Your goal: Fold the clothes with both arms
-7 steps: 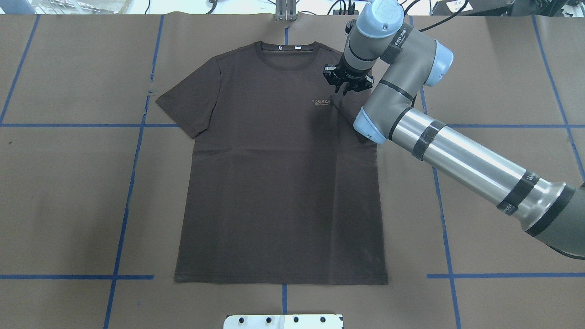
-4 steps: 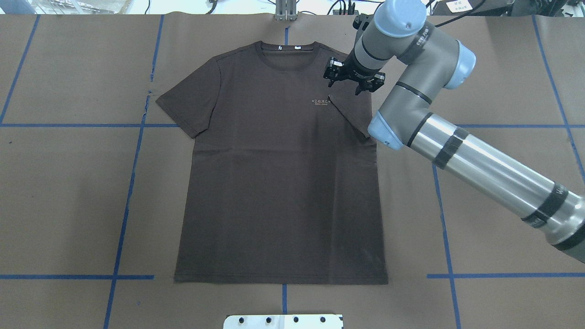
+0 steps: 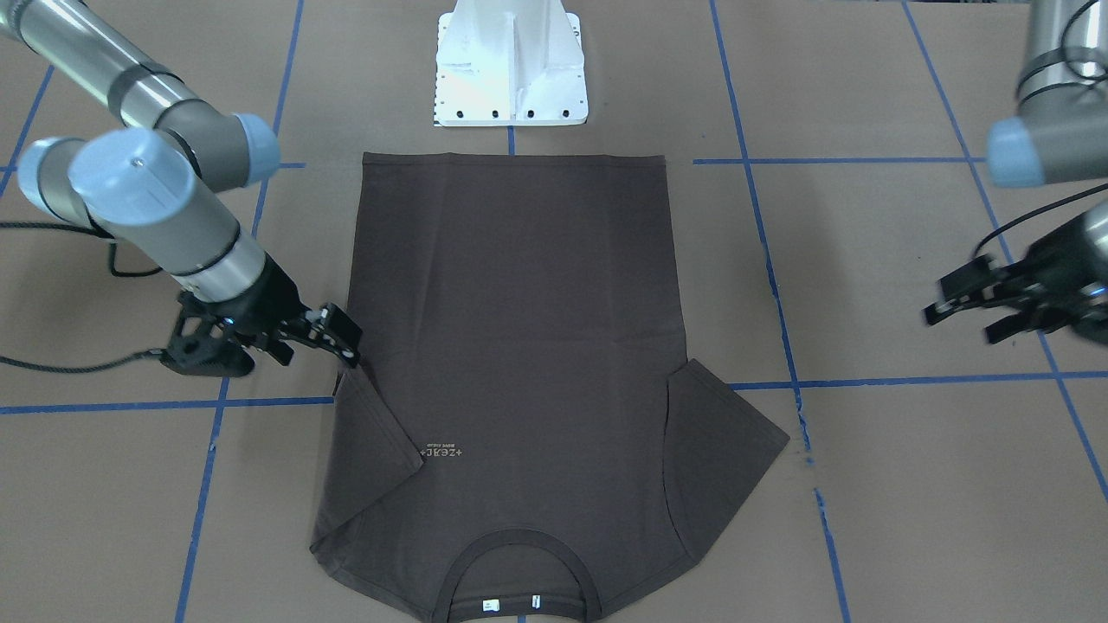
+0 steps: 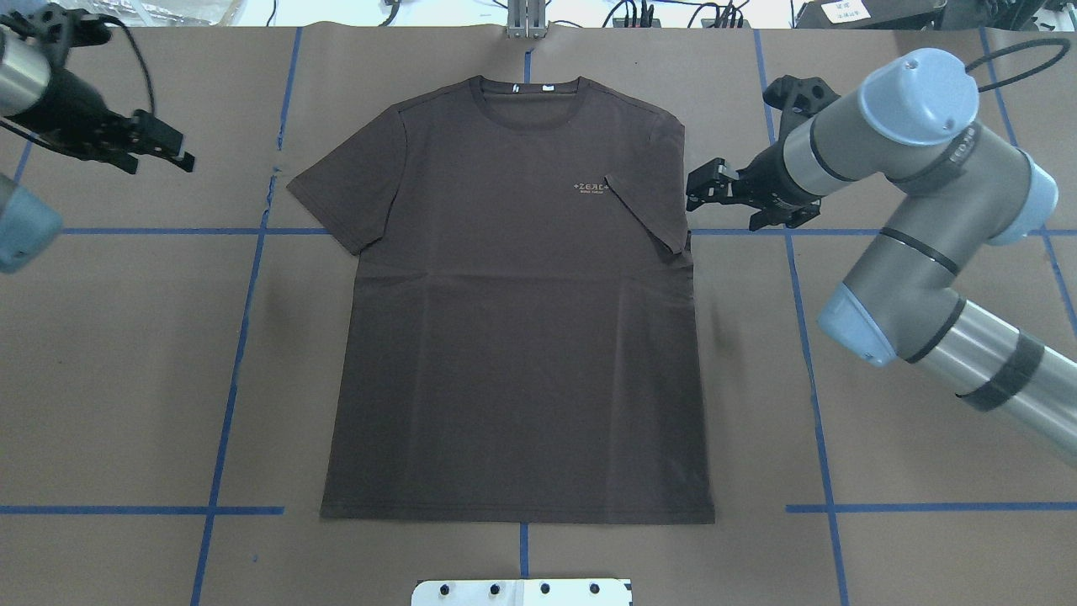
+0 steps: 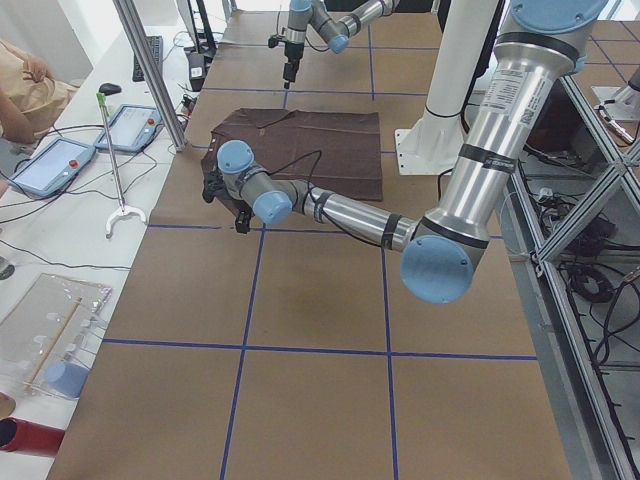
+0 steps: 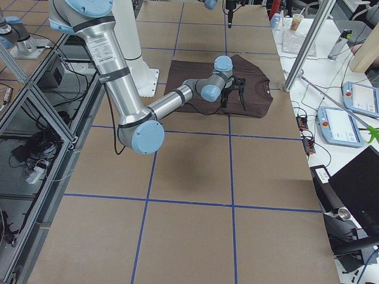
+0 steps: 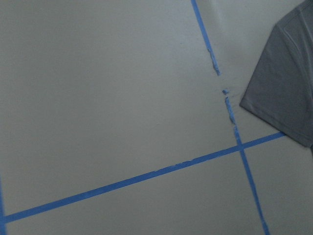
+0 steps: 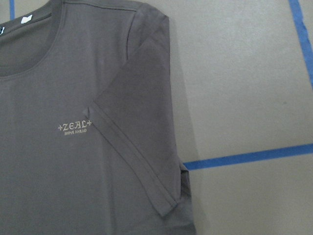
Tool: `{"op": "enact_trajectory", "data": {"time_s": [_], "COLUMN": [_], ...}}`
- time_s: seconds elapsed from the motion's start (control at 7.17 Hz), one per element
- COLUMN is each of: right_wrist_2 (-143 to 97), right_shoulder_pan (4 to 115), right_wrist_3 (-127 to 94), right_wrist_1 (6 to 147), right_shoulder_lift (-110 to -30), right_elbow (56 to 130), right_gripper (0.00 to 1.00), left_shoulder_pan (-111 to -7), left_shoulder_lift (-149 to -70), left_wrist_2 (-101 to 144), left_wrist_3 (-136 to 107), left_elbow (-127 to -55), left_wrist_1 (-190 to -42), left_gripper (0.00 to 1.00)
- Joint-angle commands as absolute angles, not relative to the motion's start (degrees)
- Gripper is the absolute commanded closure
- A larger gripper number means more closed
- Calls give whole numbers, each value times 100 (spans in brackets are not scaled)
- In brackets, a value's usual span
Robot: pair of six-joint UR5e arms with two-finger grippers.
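T-shirt (image 4: 513, 337) flat, one sleeve (image 4: 648, 210) folded in; right fingers (image 4: 700, 178) beside that edge, left fingers (image 4: 160, 137) well clear, both spread empty.

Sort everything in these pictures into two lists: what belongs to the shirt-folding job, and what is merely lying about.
Belongs to the job:
brown T-shirt
left gripper
right gripper

Lying about:
tablet
grabber stick
laptop
bottle
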State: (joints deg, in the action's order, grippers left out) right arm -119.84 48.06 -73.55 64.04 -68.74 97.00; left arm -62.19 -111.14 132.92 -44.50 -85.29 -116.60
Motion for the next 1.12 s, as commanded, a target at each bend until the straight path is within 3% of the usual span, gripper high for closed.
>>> {"op": "enact_trajectory", "data": {"time_s": [0.0, 0.56, 0.98], "right_wrist_2": [-11997, -11962, -11962], "right_shoulder_pan": [4808, 4808, 4790], "right_wrist_3": [-7356, -7356, -7348], "right_wrist_1": [6390, 6337, 6328], "right_shoulder_lift": [-7373, -7532, -7524], "right_elbow": [10186, 10169, 10107], "right_gripper": [0, 0, 0], "left_shoulder_pan": [-5512, -5046, -4992], "left_shoulder_lift": [-11765, -12330, -12278], "left_wrist_2": [12387, 11419, 11391], "left_wrist_3": [-5307, -5845, -5792], "left_elbow": [-7984, -6894, -6838], "left_wrist_1": [-11725, -12451, -12480], "left_gripper": [6, 20, 34]}}
